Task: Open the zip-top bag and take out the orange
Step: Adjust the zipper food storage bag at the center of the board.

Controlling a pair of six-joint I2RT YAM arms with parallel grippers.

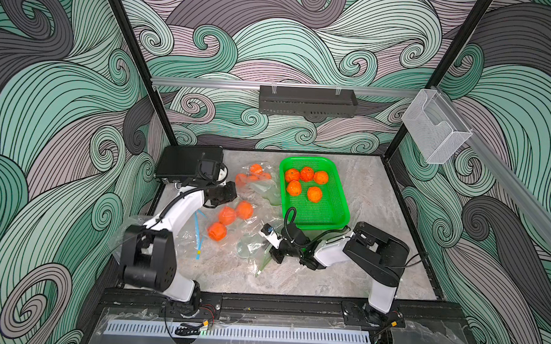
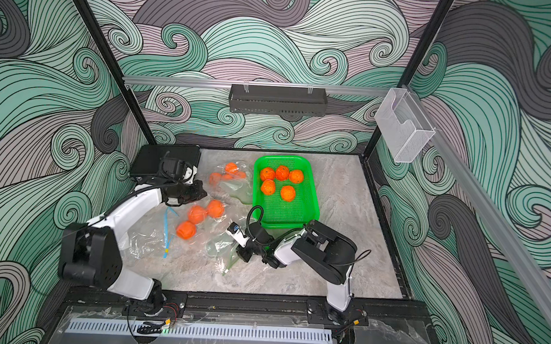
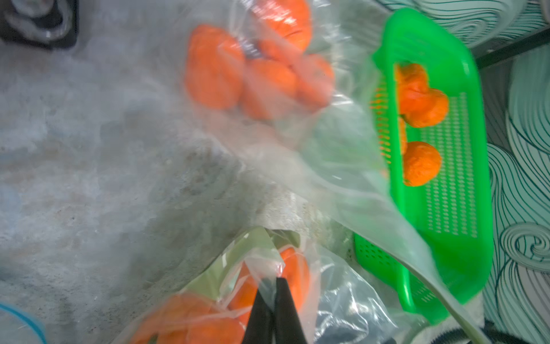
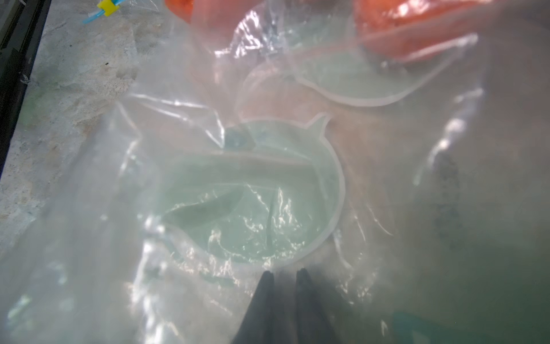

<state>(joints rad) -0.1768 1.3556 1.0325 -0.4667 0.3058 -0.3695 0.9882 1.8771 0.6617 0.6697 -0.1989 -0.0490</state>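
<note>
Table (image 1: 376, 247): grey, marbled, matte.
Bag (image 1: 252, 224): clear thin film, crinkled and glossy, pale-green round print on it. It lies mid-table between the two arms and its far end is lifted.
Oranges (image 1: 227, 216): 3, round, dimpled skin, inside the bag in a loose row.
Basket (image 1: 330, 213): bright green plastic, rect. w/ rounded corners, perforated floor. It sits just right of the bag and holds 5 basket oranges (image 1: 314, 194).
Rear bag (image 1: 257, 181): same film, more orange fruit in it, near the back edge.

L arm: elbow raised, forearm reaching fwd, wrist bent in over the bag's far end. L gripper (image 3: 272, 281): jaws pressed together on a fold of the bag's film.
R arm: folded low, forearm lying across toward centre. R gripper (image 4: 284, 272): tips at the bag's near edge, narrow gap between them, film draped over. Can't tell if it pinches anything.
</note>
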